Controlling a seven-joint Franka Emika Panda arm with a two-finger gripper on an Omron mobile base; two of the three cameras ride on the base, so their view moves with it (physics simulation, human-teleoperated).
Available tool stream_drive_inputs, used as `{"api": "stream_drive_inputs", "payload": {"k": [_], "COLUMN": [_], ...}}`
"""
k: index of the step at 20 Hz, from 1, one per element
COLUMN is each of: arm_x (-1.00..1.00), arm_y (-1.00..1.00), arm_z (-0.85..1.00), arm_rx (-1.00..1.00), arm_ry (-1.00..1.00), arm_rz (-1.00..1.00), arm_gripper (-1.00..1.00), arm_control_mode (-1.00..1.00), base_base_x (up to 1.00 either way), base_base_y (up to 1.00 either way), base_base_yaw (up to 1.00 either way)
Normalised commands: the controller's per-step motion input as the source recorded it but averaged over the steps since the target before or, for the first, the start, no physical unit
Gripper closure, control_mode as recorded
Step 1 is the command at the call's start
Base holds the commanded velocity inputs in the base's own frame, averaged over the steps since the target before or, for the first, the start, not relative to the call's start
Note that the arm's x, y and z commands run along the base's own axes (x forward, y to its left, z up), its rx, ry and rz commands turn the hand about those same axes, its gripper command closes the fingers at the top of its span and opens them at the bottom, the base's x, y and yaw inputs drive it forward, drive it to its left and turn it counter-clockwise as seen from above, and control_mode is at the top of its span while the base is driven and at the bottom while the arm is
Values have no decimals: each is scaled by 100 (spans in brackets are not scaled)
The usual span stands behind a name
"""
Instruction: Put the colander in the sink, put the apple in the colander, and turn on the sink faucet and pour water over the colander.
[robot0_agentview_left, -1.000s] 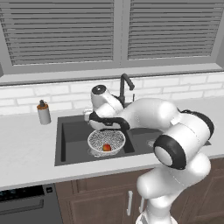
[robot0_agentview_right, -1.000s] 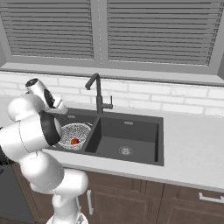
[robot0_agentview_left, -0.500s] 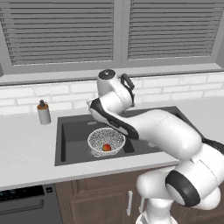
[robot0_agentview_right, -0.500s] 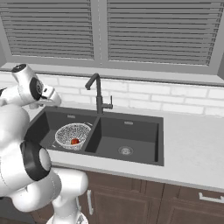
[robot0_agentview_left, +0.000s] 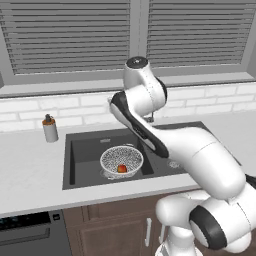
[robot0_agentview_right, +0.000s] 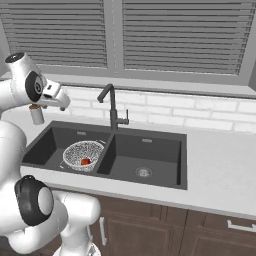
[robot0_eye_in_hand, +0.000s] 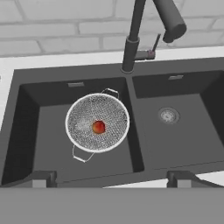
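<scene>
The colander (robot0_eye_in_hand: 97, 123) is a round bowl of white-and-grey speckled mesh with a pale rim and two thin wire loop handles, one toward the brick wall and one toward the front edge of the sink (robot0_eye_in_hand: 183, 144). It sits upright on the floor of the sink's left basin, close against the divider between the two basins. In the left base view the colander (robot0_agentview_left: 121, 160) shows the same speckled, perforated look, about half as wide as the basin it stands in.

The apple (robot0_eye_in_hand: 99, 127) is small, round and red-orange, and lies at the bottom of the colander, near its middle. From the right base view the apple (robot0_agentview_right: 85, 161) shows as a red spot inside the bowl.

The sink is dark grey with two rectangular basins; a round silver drain shows in the right one. The sink faucet (robot0_eye_in_hand: 135, 33) rises from the back rim of the sink at the divider, dark grey, with a curved spout reaching forward over the divider and a small side lever.

The claw (robot0_eye_in_hand: 111, 178) hangs above the front edge of the sink, its fingers spread wide apart and gripping nothing.

No brand, label or writing can be read anywhere.
</scene>
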Motion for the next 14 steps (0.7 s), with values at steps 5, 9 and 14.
{"api": "stream_drive_inputs", "payload": {"k": [5,9,14], "arm_x": [-1,0,0], "arm_y": [-28,-53,-59], "arm_z": [37,21,6], "arm_rx": [0,2,3], "arm_ry": [4,2,1], "arm_rz": [0,2,1], "arm_gripper": [-100,-100,-100], "arm_control_mode": [-100,-100,-100], "base_base_x": [0,0,0], "base_base_y": [0,0,0], "base_base_yaw": [0,0,0]}}
